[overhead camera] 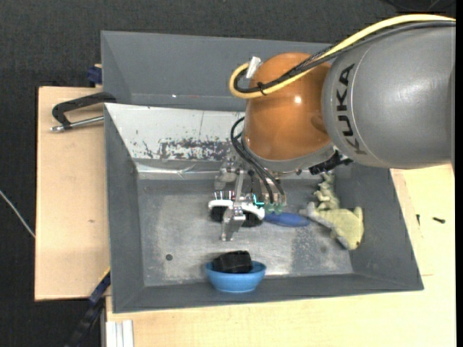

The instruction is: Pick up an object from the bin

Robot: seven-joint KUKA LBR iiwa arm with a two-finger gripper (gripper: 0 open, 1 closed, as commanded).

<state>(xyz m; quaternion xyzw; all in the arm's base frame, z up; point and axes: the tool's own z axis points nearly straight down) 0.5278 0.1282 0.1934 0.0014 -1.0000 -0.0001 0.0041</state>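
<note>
At near wall: blue bowl point(235, 279) with black lump point(233, 261) inside, apart from tool. Mid-floor: gripper point(233, 221) low over black-and-white object at its fingers; opening cannot tell, nothing seen held. Another candidate: blue flat piece point(291, 220) just beside it, view-right, long axis left-right. Farther right: pale yellow soft toy point(338, 223). Judged: path unobstructed.

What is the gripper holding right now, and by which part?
Cannot be told. The gripper sits low in the middle of the bin, beside a flat blue thing, but no hold on it shows.
</note>
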